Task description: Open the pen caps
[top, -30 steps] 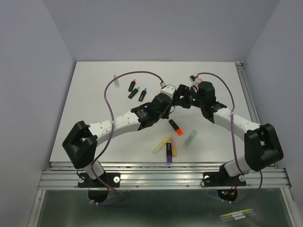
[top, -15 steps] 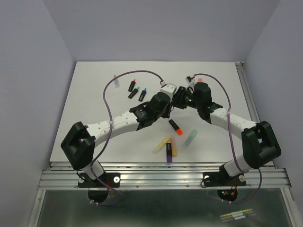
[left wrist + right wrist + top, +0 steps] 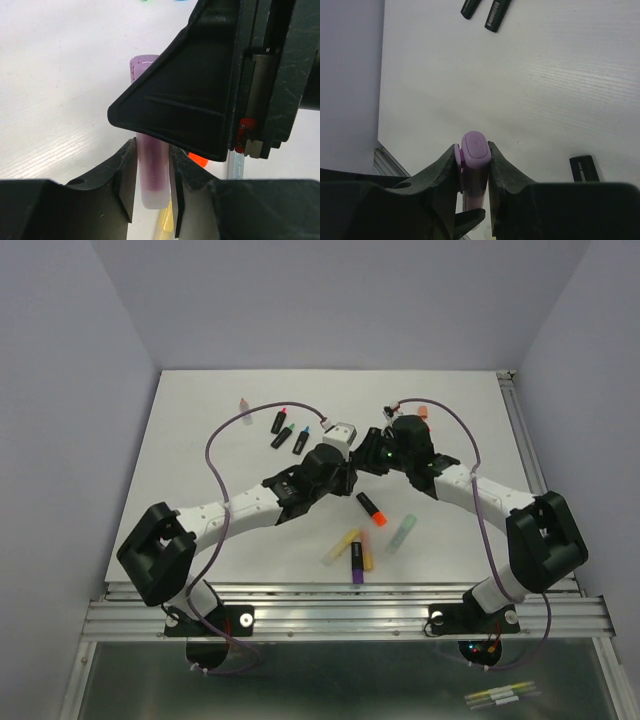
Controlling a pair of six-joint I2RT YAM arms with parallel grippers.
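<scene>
Above the desk (image 3: 200,425) centre: one purple pen (image 3: 152,187), barrel clenched in the left gripper (image 3: 151,160); its cap (image 3: 475,144) pinched on both sides by the right gripper (image 3: 473,156). Step judged: uncapping. Best done by pulling straight along the barrel, both grips firm, without bending sideways.

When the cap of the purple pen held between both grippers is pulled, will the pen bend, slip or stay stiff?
Probably stiff: the purple pen looks like a short, thick plastic barrel, held straight in the left gripper. It may slip, since its surface looks smooth and glossy. The cap, clamped by the right gripper, likely comes off suddenly.
</scene>
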